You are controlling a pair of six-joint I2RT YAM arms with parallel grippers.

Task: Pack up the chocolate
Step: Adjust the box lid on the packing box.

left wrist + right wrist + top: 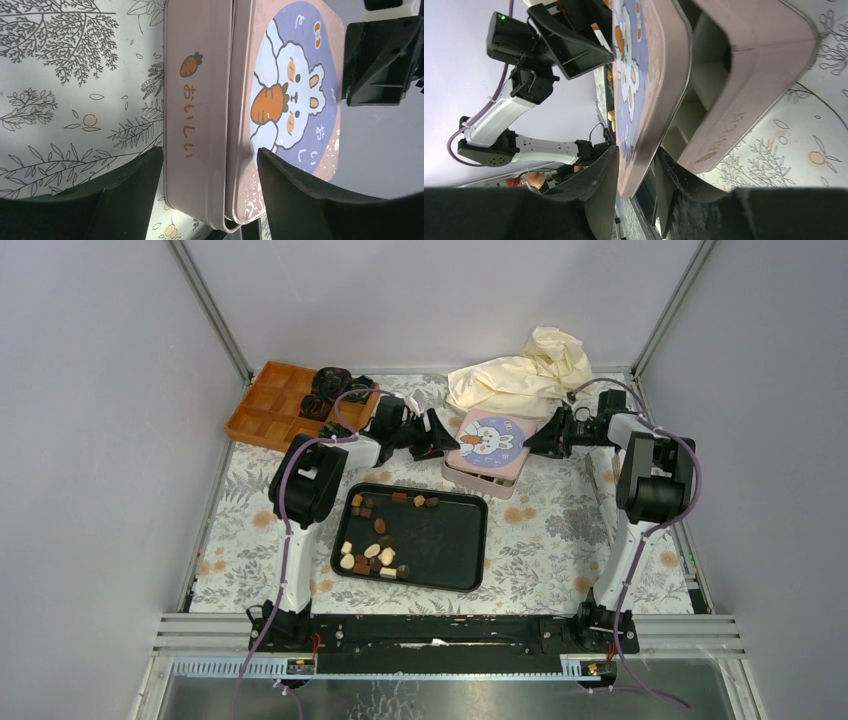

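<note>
The chocolate (pixel 375 540), several small dark, tan and cream pieces, lies on a black tray (pixel 440 540). Behind the tray stands a pink tin (pixel 487 443) with a rabbit-and-carrot lid. My left gripper (pixel 445 440) is at the tin's left end. In the left wrist view that gripper (pixel 210 150) straddles the tin's wall (pixel 200 100) and lid (pixel 295 100), with a finger on each side. My right gripper (pixel 528 443) is at the tin's right end. It is shut (pixel 638 150) on the lid's edge (pixel 654 75), which is raised off the box (pixel 754 60), showing white dividers inside.
An orange divided tray (pixel 275 405) sits at the back left with crumpled black-green paper cups (pixel 330 390) in it. A cream cloth bag (pixel 525 370) lies behind the tin. Grey walls and metal posts border the floral mat (pixel 560 540).
</note>
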